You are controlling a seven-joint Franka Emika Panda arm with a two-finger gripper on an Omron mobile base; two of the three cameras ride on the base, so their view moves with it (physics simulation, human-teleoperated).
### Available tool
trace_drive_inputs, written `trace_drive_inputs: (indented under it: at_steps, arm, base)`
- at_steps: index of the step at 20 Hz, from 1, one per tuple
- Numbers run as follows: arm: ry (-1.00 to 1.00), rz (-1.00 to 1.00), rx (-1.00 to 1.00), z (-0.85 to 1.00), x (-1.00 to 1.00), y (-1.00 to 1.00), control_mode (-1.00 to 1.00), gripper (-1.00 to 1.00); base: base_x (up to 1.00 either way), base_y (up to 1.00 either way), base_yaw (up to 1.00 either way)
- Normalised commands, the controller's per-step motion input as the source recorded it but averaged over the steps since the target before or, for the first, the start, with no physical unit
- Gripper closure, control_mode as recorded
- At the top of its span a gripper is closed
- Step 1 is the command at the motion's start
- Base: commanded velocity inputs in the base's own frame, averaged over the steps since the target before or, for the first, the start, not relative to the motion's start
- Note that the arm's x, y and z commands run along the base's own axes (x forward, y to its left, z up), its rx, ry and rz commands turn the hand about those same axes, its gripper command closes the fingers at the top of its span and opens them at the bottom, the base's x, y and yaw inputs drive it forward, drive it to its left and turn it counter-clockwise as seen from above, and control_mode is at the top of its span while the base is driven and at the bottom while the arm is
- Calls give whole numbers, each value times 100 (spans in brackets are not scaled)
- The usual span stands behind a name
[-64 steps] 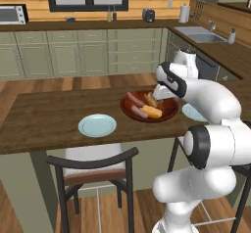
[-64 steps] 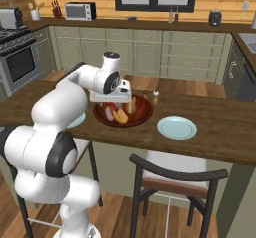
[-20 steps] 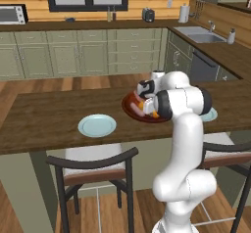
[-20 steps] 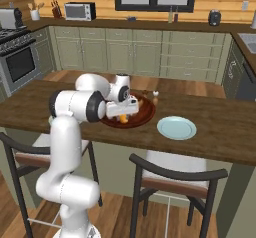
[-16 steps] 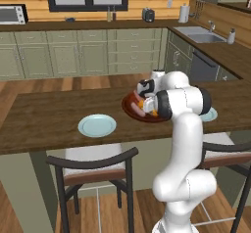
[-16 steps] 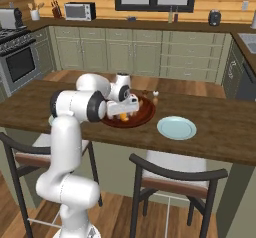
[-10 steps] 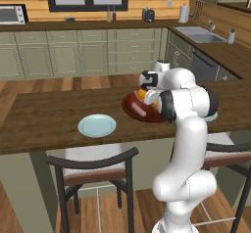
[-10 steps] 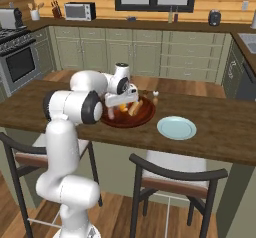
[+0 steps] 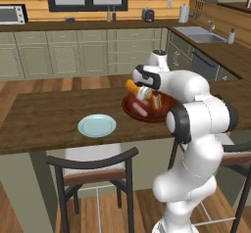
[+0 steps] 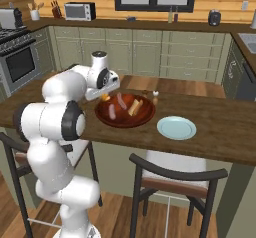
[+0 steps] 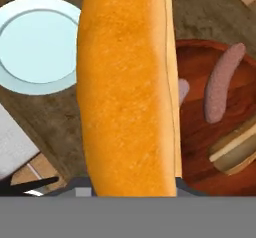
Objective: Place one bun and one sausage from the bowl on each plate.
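My gripper (image 9: 137,91) is shut on an orange bun (image 9: 131,86) and holds it in the air over the near-left rim of the reddish-brown bowl (image 9: 128,110). The right base view puts the gripper (image 10: 105,96) at the bowl's (image 10: 125,122) left edge. Up close, the held bun (image 11: 127,92) runs top to bottom and hides the fingertips. A pale blue plate (image 11: 37,44) lies to its left and the bowl (image 11: 200,152) to its right. A sausage (image 11: 220,89) and another bun (image 11: 237,147) lie in the bowl. A second sausage (image 10: 120,101) lies there too.
One blue plate (image 9: 97,125) lies on the wooden island left of the bowl, another plate (image 10: 176,127) right of it. Dark chairs (image 9: 93,171) stand at the island's near side. Small shakers (image 10: 155,94) stand behind the bowl. Kitchen counters run along the back wall.
The gripper has closed on the bun and lifted it out of the bowl, drawing it toward the bowl's near-left rim. Bowl and plates have stayed put.
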Motion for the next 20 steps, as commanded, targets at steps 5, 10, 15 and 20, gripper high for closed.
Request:
trace_drive_inputs:
  at_steps: [5,10,15,20]
  arm:
    - [-16,26,-21,23,-91,98,-100,100]
    - [25,32,-25,14,-26,100,-100,100]
    - [43,8,-27,-5,66,93,-100,100]
    - [32,4,-9,-41,83,41,-100,100]
  base:
    - [0,0,0]
    - [0,0,0]
    - [0,0,0]
    - [0,0,0]
